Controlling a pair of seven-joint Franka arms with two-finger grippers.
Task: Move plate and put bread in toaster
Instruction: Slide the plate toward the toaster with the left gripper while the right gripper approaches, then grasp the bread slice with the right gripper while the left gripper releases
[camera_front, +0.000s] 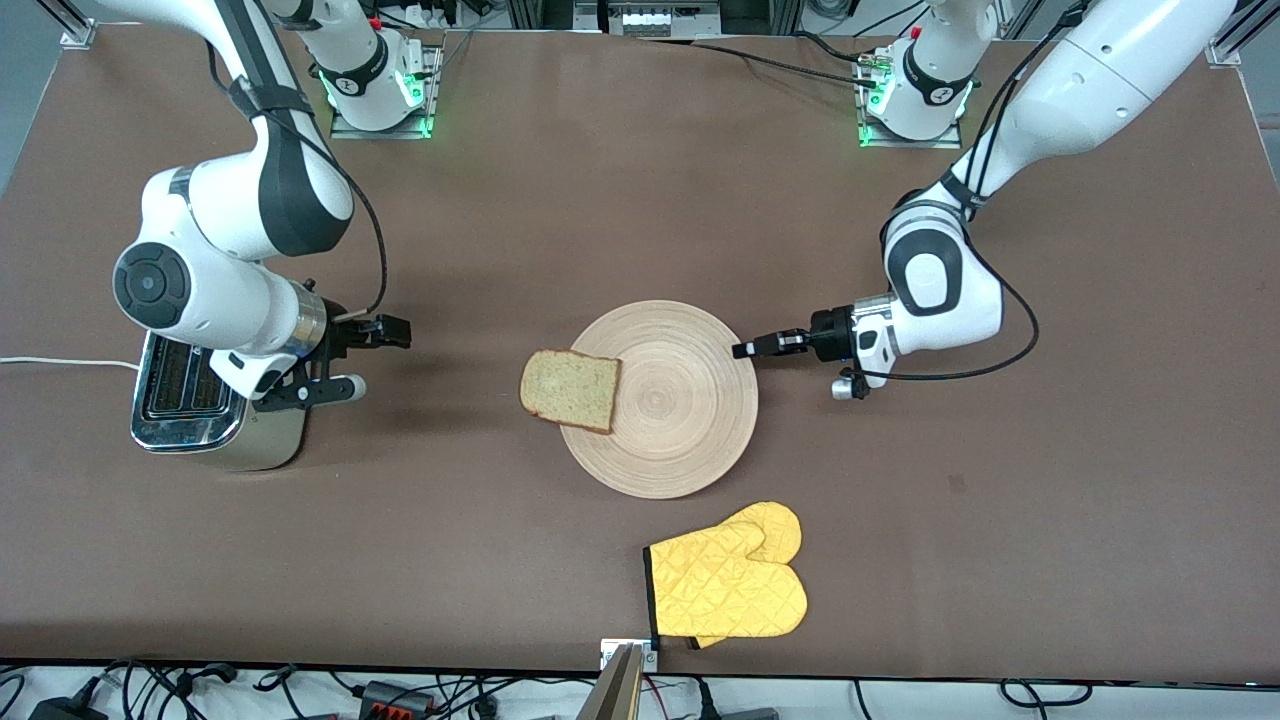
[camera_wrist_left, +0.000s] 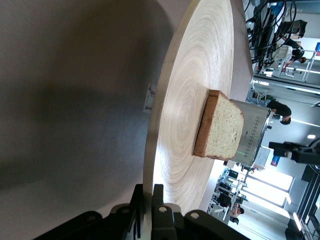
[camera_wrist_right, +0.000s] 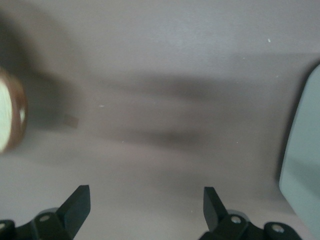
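Note:
The round light-wood plate (camera_front: 680, 430) lies mid-table. My left gripper (camera_front: 745, 349) is shut on its rim at the side toward the left arm's end; in the left wrist view the fingers (camera_wrist_left: 136, 200) pinch the plate (camera_wrist_left: 200, 85) edge from above and below. The bread (camera_front: 570, 390) rests on the plate's edge toward the right arm's end and overhangs it; the same slice of bread (camera_wrist_left: 220, 127) shows in the left wrist view and the bread (camera_wrist_right: 10, 117) in the right wrist view. The chrome-topped toaster (camera_front: 185, 405) stands at the right arm's end. Beside the toaster, my right gripper (camera_front: 380, 352) (camera_wrist_right: 145, 200) hangs open over bare table, holding nothing.
A yellow quilted oven mitt (camera_front: 728, 585) lies nearer to the front camera than the plate, close to the table's edge. A white cord (camera_front: 60, 362) runs from the toaster toward the table's end. The brown tabletop (camera_front: 1000, 520) is bare elsewhere.

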